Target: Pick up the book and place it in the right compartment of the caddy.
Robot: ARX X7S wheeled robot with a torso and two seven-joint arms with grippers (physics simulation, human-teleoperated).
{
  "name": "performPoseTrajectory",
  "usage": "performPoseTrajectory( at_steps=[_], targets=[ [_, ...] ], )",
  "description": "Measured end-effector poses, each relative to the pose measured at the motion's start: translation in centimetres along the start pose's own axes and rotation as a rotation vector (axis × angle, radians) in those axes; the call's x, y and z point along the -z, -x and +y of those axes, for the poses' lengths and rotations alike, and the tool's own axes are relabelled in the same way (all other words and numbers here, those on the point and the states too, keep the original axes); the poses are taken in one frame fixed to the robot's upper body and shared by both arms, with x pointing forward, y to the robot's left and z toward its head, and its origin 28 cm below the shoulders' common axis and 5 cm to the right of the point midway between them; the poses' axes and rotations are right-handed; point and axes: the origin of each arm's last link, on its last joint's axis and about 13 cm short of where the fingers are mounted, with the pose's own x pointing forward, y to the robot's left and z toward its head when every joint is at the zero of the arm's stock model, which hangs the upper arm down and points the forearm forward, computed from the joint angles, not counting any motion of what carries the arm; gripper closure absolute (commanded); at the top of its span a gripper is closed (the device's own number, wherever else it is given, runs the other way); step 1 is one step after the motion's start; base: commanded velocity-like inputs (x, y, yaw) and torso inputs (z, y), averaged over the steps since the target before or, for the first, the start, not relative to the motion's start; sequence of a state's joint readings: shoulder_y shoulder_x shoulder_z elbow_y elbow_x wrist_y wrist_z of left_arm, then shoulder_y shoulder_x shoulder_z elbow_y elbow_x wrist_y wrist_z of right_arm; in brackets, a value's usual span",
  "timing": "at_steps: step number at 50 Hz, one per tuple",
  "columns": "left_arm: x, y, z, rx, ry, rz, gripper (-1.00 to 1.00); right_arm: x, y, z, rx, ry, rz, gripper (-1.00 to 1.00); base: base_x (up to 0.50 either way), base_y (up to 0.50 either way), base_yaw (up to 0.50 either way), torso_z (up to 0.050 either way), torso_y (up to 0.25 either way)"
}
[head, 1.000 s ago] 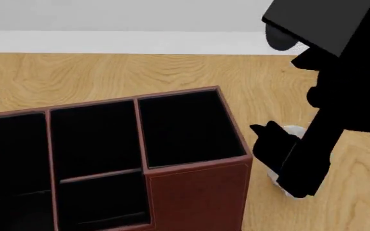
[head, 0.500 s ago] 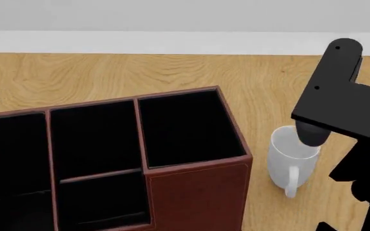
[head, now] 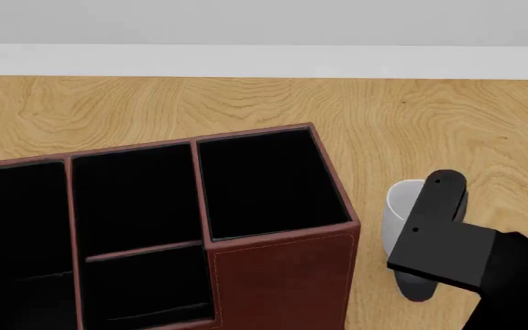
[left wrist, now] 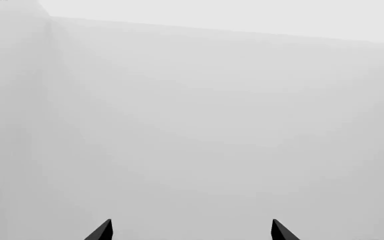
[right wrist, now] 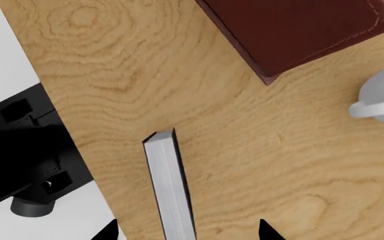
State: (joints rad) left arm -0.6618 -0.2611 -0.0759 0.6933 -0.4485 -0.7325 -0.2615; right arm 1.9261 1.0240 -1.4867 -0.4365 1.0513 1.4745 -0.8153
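While my right gripper [right wrist: 186, 231] hangs spread over the book [right wrist: 168, 187] lying on the table [right wrist: 279, 165] nearer than the caddy [head: 273, 275], my left gripper [left wrist: 190, 231] stays parted, empty.

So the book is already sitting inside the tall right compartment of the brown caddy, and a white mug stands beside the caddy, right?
Not quite. The head view shows the right compartment of the caddy holding nothing. The right wrist view shows the book on the wooden table, white page edges showing. The white mug does stand beside the caddy.
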Motion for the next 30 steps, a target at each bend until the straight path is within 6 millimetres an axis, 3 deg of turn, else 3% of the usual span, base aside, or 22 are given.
performPoseTrajectory(
  at_steps=[30],
  targets=[
    [0.2,0.3,0.4,-0.018,-0.005,0.006,-1.00,-0.3,-4.7,-1.0,-0.091,0.073,0.082,-1.00,0.00,0.00,0.00,0.000,0.000]
  ],
)
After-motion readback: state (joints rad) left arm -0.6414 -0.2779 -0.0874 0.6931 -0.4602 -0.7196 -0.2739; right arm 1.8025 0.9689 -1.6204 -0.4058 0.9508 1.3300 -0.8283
